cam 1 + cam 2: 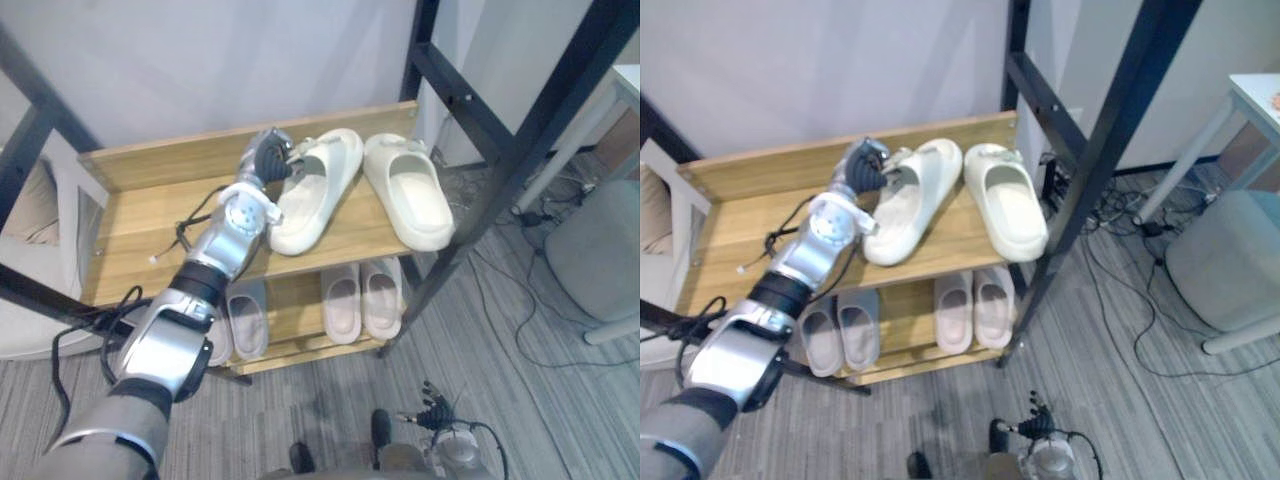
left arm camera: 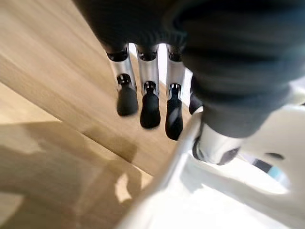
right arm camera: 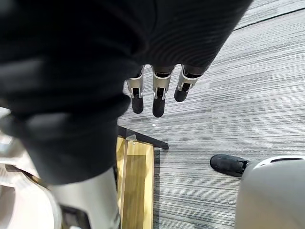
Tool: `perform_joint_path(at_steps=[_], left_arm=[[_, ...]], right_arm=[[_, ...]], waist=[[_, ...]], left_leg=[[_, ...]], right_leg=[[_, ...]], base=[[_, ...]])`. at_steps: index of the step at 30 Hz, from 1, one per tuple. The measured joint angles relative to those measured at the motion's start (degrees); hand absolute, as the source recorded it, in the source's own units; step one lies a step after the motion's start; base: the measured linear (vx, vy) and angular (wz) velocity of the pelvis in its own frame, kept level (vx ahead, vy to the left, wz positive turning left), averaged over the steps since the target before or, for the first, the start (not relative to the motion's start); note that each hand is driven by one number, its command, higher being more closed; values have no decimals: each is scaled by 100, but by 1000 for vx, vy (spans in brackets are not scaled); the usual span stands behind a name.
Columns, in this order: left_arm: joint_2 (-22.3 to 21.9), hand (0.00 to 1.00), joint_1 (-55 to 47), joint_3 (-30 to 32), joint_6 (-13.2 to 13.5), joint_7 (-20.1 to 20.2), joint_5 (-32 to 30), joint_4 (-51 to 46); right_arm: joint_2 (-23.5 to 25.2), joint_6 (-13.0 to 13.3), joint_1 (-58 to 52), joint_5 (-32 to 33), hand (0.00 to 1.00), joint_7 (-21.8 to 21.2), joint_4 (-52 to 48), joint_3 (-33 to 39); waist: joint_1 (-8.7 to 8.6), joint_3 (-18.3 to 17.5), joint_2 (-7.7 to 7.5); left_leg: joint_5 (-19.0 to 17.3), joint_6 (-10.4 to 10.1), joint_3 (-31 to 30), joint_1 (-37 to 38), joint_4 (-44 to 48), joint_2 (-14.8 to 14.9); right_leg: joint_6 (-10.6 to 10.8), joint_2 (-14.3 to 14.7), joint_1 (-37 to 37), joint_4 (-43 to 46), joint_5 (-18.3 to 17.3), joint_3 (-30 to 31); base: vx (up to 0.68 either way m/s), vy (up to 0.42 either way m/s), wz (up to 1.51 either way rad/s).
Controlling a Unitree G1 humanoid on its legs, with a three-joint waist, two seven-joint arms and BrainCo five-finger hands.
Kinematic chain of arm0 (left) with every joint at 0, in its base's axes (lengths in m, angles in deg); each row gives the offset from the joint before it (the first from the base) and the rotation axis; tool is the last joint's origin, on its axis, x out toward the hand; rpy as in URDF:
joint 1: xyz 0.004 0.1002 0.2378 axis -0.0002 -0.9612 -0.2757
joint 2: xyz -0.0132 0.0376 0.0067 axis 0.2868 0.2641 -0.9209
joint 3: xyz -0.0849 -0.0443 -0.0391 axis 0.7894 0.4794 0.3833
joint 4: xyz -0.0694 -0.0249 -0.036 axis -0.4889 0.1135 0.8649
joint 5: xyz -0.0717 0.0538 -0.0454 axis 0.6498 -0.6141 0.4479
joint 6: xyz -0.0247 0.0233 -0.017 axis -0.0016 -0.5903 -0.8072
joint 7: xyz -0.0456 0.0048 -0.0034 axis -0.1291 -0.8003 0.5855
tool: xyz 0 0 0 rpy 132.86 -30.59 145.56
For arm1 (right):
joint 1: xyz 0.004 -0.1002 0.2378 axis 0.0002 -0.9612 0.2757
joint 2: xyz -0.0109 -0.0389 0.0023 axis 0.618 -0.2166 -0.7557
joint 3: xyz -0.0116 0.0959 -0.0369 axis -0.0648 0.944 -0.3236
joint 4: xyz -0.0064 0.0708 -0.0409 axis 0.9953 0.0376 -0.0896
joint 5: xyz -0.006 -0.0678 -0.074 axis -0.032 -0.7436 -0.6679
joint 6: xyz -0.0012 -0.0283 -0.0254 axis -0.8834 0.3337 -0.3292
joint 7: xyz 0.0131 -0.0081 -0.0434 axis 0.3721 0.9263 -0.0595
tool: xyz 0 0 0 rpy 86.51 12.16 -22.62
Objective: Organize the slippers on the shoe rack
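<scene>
My left hand (image 1: pixel 268 160) is on the slipper (image 1: pixel 318 200) lying crooked on the rack's (image 1: pixel 150 215) top shelf. Thumb's inside the rim, fingers straight outside, not clamped. Probably to swing it square with its mate (image 1: pixel 410 195). Right hand (image 3: pixel 158 98) hangs loose beside the rack.

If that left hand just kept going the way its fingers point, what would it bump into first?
Probably the wooden shelf board just beyond the left hand; the cream slipper lies beside it, not ahead. Depth is unclear.
</scene>
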Motion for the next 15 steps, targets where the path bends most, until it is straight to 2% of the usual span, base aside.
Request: perform_joint_path(at_steps=[7, 15], left_arm=[[-2, 0, 5, 206, -70, -6, 44, -27], [-286, 0, -188, 204, -80, -31, 161, -499]], right_arm=[[6, 7, 10, 109, 0, 56, 1, 1], [10, 48, 42, 109, 0, 102, 30, -1]], waist=[[0, 37, 3], [-6, 42, 10]], left_leg=[[0, -1, 58, -29, 1, 2], [4, 4, -141, -7, 10, -8]], right_leg=[[-5, 4, -32, -1, 20, 55], [-1, -20, 86, -2, 15, -146]], base=[[-23, -13, -4], [-9, -16, 11]])
